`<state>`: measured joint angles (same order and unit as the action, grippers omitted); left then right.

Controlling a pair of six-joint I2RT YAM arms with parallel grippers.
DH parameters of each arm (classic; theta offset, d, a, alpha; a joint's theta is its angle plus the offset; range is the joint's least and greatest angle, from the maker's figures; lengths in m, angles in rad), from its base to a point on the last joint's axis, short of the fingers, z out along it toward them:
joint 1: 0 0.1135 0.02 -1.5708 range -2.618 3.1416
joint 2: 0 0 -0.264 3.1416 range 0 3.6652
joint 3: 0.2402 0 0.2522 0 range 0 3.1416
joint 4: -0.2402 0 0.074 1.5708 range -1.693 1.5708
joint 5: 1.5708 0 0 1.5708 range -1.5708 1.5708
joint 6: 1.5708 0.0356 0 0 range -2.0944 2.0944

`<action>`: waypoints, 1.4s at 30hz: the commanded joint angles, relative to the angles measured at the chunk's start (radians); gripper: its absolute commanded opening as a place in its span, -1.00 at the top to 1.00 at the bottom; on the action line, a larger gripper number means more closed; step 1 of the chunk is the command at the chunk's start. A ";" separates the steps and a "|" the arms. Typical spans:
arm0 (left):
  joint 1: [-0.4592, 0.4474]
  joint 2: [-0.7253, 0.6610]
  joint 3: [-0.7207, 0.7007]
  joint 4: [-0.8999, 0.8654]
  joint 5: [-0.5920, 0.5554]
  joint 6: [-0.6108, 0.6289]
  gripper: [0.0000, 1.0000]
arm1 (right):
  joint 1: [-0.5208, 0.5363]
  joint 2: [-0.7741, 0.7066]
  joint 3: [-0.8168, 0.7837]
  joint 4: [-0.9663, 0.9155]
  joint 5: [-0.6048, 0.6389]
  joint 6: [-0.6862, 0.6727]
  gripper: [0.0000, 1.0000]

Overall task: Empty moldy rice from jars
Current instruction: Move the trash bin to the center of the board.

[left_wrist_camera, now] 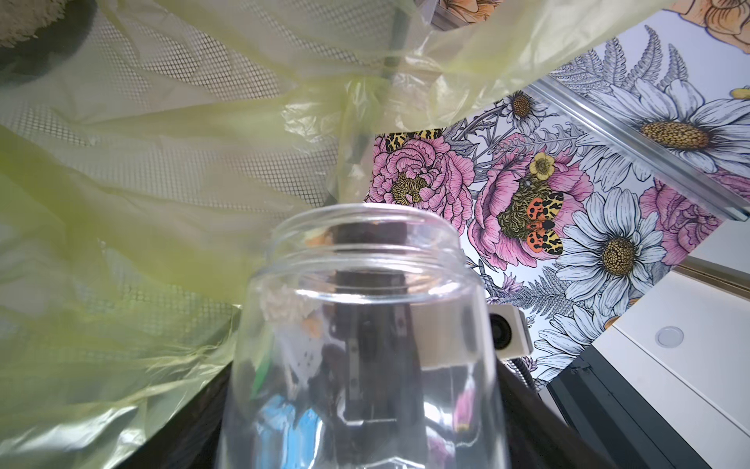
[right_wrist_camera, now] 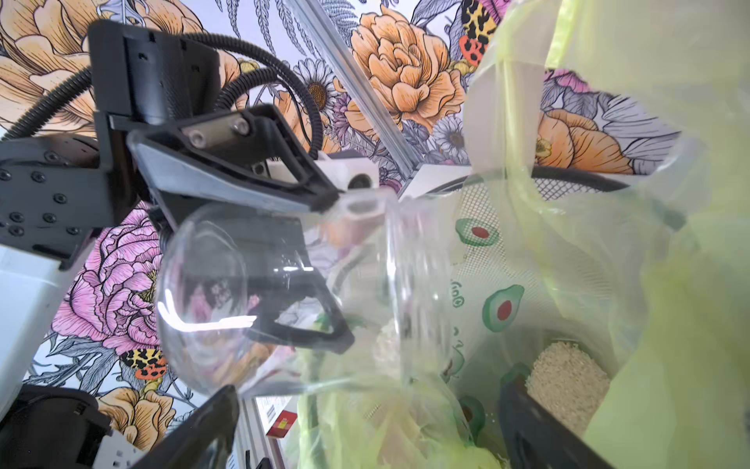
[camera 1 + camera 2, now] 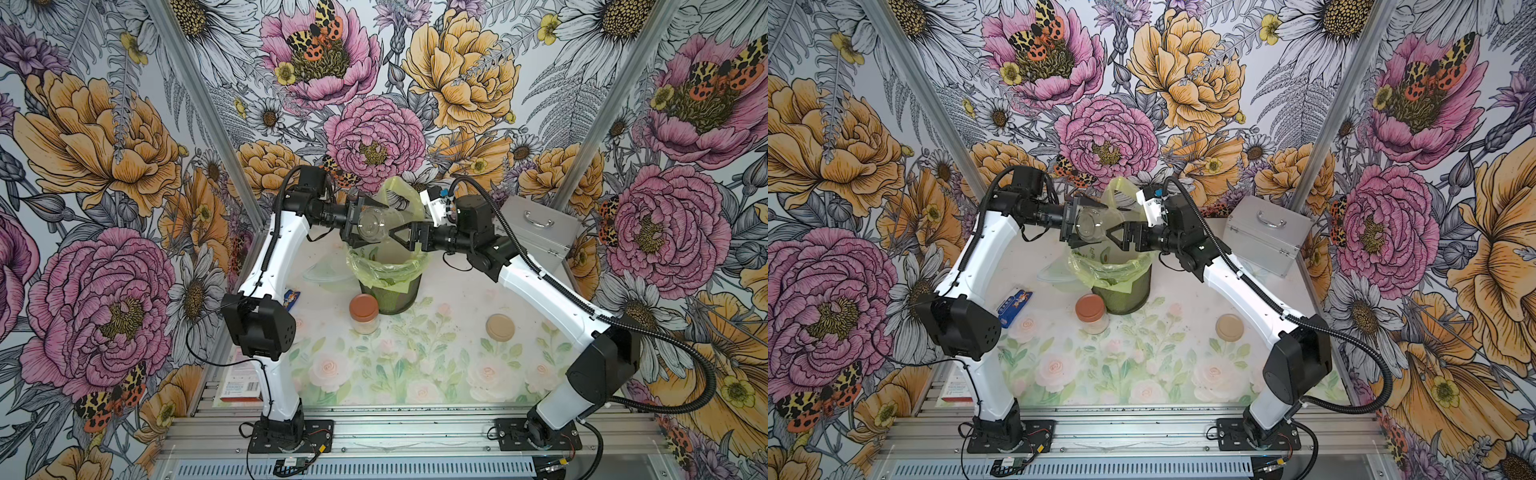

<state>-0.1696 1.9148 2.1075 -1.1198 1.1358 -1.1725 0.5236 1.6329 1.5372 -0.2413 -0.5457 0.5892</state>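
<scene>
Pale rice [image 2: 568, 385] heaped at the bottom of a bag-lined mesh bin [image 3: 392, 300], straight below both grippers. A small clump [image 1: 280, 304] stuck inside the neck of the open jar [image 3: 372, 227]. Open jar tipped on its side over the bin, clamped by the left gripper [image 3: 374, 224], mouth toward the right gripper [image 3: 402, 237]. Right gripper spread wide, holding nothing, just beside that mouth; contact unclear.

Two jars in all: second jar [image 3: 365, 326] upright under an orange lid [image 3: 364, 305], low beside the left gripper. One loose beige lid [image 3: 500, 327] flat on the table [image 3: 415, 353], well apart from the right gripper. One clear bowl [image 3: 322, 274] beside the bin.
</scene>
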 commanded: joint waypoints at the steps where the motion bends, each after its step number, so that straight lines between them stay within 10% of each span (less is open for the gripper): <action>1: -0.001 -0.021 0.032 0.014 0.079 -0.015 1.00 | -0.018 0.023 -0.036 0.161 -0.079 0.075 -0.99; 20: 0.001 -0.022 0.038 0.014 0.090 -0.019 1.00 | -0.033 0.088 -0.120 0.594 -0.269 0.359 -0.99; 42: -0.008 -0.033 0.019 0.013 0.055 0.015 1.00 | 0.052 0.036 -0.133 0.356 -0.058 0.276 -0.99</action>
<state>-0.1658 1.9175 2.1208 -1.1488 1.1347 -1.1709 0.5587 1.6894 1.3960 0.2295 -0.6716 0.9039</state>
